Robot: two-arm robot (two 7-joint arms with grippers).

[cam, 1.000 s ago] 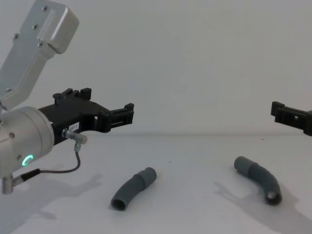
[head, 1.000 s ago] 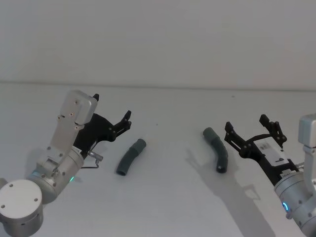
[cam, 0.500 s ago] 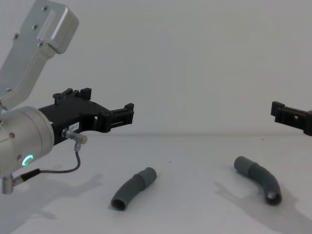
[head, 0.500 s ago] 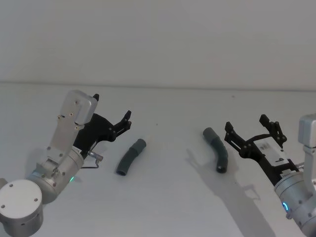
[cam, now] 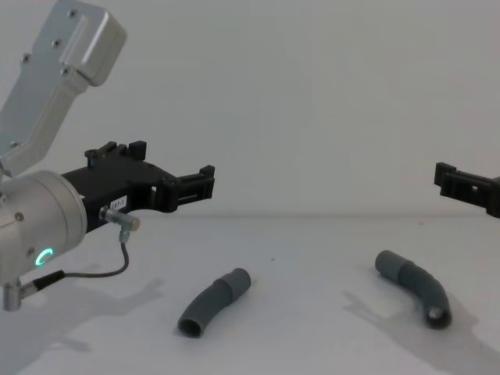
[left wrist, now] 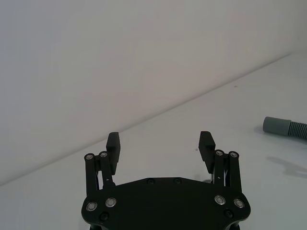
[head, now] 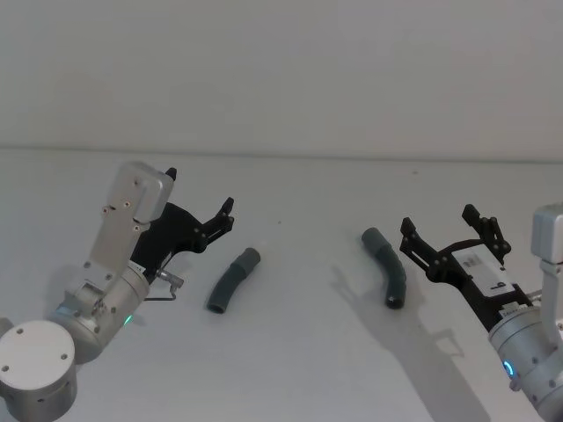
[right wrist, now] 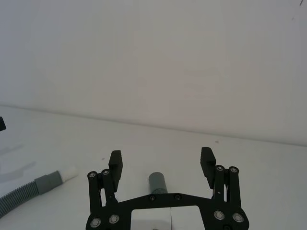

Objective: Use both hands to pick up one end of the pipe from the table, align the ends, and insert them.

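Left black angular gripper point(left wrist: 159, 143): fingers spread wide, empty, hovering left of left curved dark grey tube piece point(head: 230, 280) | right black angular gripper point(head: 438, 220): splayed open, empty, raised just right of right curved dark grey tube piece point(head: 388, 265) | both pieces flat on plain matte white table point(head: 299, 352), well apart, smooth collars point(head: 250, 258) at far ends.

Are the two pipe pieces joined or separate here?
Separate. The left piece and right piece lie apart on the table, collars not touching. The left gripper and right gripper hover open, empty.
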